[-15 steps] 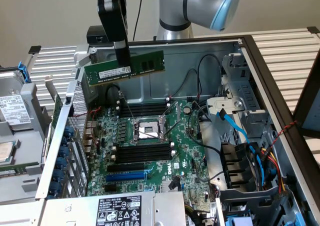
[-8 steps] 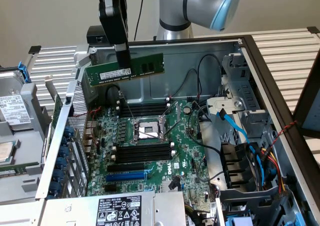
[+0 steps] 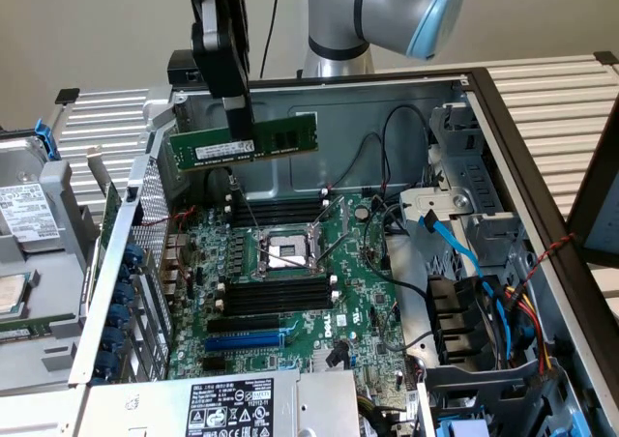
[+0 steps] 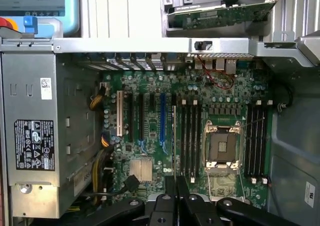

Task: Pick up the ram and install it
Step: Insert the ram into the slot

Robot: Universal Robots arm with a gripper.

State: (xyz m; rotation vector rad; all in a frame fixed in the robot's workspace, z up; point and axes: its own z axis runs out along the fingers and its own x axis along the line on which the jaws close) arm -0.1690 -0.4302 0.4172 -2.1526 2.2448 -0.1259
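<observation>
Gripping the ram, the nearly closed tool hangs above the motherboard.

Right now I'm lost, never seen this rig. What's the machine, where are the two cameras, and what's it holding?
The machine is a robot arm with a gripper at its end. One picture comes from a camera standing off the arm, looking into an open computer case. The other comes from a camera on the wrist, looking down past the gripper at the motherboard. The gripper is shut on the ram, a green stick, held in the air above the board and not yet in a slot. Below it, black slots sit on either side of the CPU socket.
</observation>
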